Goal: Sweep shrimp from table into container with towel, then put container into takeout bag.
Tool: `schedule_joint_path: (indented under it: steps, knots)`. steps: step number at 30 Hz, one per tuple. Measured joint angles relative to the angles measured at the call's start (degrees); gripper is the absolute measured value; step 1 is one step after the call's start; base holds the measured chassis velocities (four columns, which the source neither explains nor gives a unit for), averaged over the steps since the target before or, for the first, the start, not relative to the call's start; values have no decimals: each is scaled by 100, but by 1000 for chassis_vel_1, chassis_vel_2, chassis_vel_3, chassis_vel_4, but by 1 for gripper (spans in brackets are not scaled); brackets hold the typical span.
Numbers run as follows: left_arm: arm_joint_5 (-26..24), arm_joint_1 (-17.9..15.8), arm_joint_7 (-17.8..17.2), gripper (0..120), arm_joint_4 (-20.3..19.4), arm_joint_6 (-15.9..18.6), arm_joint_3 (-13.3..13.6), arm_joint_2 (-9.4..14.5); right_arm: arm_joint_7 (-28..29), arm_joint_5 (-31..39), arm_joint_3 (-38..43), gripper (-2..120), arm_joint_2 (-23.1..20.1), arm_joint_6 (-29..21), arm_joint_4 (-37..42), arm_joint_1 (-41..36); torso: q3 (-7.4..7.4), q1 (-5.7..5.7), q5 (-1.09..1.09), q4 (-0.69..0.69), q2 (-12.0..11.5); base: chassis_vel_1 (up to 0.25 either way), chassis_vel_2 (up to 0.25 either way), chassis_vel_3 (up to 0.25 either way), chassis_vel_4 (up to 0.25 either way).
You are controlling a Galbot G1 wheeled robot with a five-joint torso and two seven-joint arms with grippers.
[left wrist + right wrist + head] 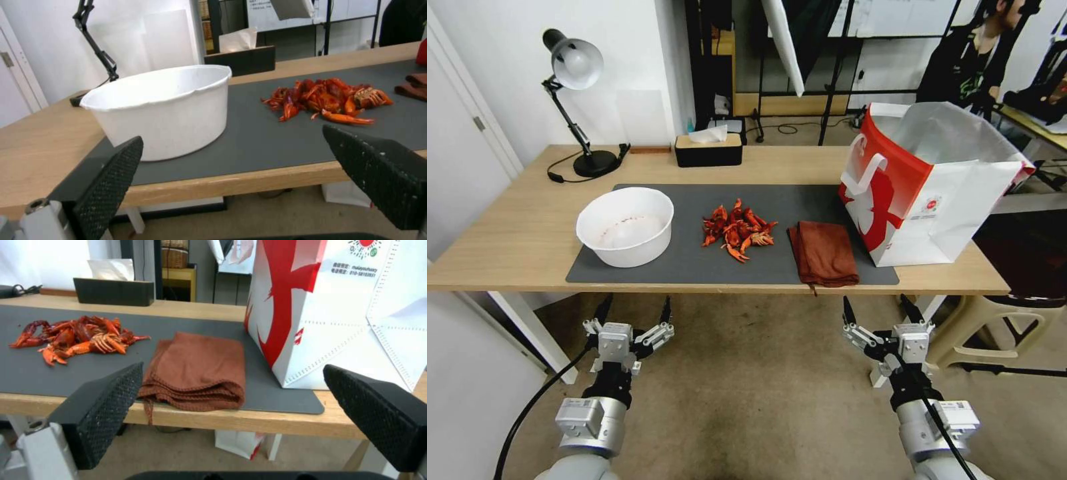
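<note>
Nothing started yet. Left gripper (632, 315) and right gripper (882, 312) both hang above and in front of the table (507, 247) edge, fingers spread wide, holding nothing.

Layout on the grey mat (694, 263): container (625, 226) on the robot's left, shrimp (738, 230) pile in the middle, towel (823, 253) folded just to the right of the pile, takeout bag (924, 183) upright at the right end, its base overlapping the mat's right edge.

Risks from here, as a judgement:
- Towel is folded in several layers, with its near edge at the mat's front edge and a thread hanging off the table. A shallow pinch likely takes only the top layer, so it unfolds and drags.
- Shrimp are loose, with claws sticking out. A sweep towards the container probably scatters pieces past it or off the front edge unless the container is tipped or held at the edge.
- Container is light plastic; it will likely slide if pushed and not braced.
- Bag sits close beside the towel, so the right arm could clip it and knock it over.

Relative to the grippers: the towel lies below and ahead of the right gripper, slightly to its left. The container lies ahead of the left gripper, nearly in line with it. The shrimp sit between the two arms, well apart from both.
</note>
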Motion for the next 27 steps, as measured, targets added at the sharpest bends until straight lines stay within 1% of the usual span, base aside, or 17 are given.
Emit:
schedule_joint_path:
  steps: [25,26,27]
  knots:
    - [0,-6,-13,100,2,-9,2,4,8,5,1,100,-4,21,-6,15,0,0,0,0,0,0,0,0,0]
    - [1,-16,-33,100,10,-28,6,10,47,26,4,100,-20,104,-56,60,0,0,0,-1,0,0,0,0,0]
    - [53,-124,-279,100,147,-266,61,94,381,206,73,100,-163,788,-457,442,0,0,3,2,0,0,0,0,0]
